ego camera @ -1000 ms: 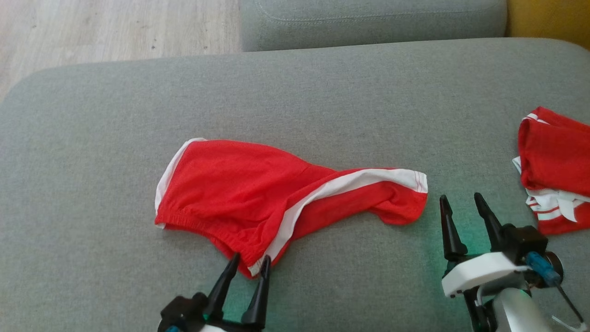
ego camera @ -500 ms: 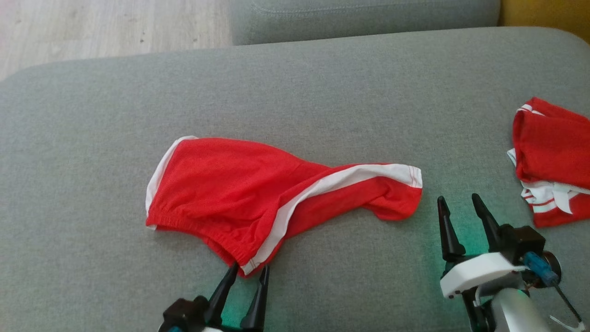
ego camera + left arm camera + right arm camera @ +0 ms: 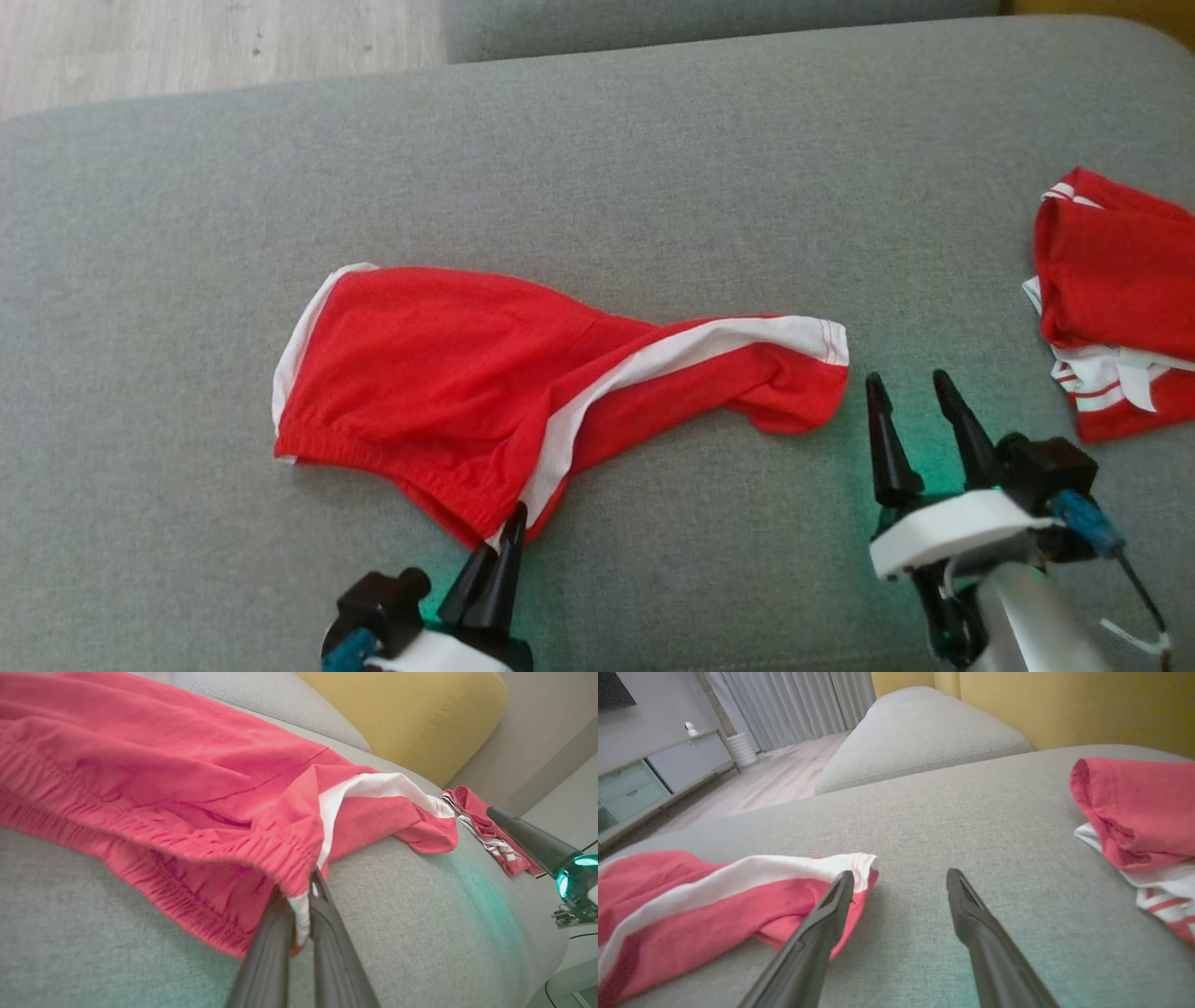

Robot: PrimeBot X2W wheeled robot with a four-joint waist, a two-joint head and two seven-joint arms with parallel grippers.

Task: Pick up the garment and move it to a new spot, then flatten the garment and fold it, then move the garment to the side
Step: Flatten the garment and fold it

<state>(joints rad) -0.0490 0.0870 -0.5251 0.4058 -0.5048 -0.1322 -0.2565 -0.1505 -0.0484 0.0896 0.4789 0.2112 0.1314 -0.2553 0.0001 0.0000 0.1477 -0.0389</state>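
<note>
Though the whole head view slides a bit against the earlier frames, that is the camera tilting; the grey sofa cushion and everything on it stay put. The garment, red shorts with a white side stripe, lies crumpled near the cushion's middle, waistband toward 6 to 8 o'clock and one leg trailing out to 3 o'clock. It is not lifted, still flat on the fabric. A second red-and-white garment sits bunched at the cushion's 3 o'clock edge, well apart from the first.

The real change is at the left gripper, at the garment's 6 o'clock. A second ago its fingers stood wide, straddling the waistband corner; now they are pinched together on that corner. The left wrist view shows the white stripe end and elastic edge nipped between them. So the grasp looks made, and the pick-up step is probably just starting. Lifting and moving comes next; flattening, folding and setting aside are all still to do.

The right gripper is unchanged, jaws spread wide and holding nothing. It hovers just beside the leg hem at the garment's 4 o'clock; in the right wrist view one finger overlaps the hem, but contact can't be told.

Writing: none readable. No brand, tag or print shows on either garment, just stripes and stitching.
</note>
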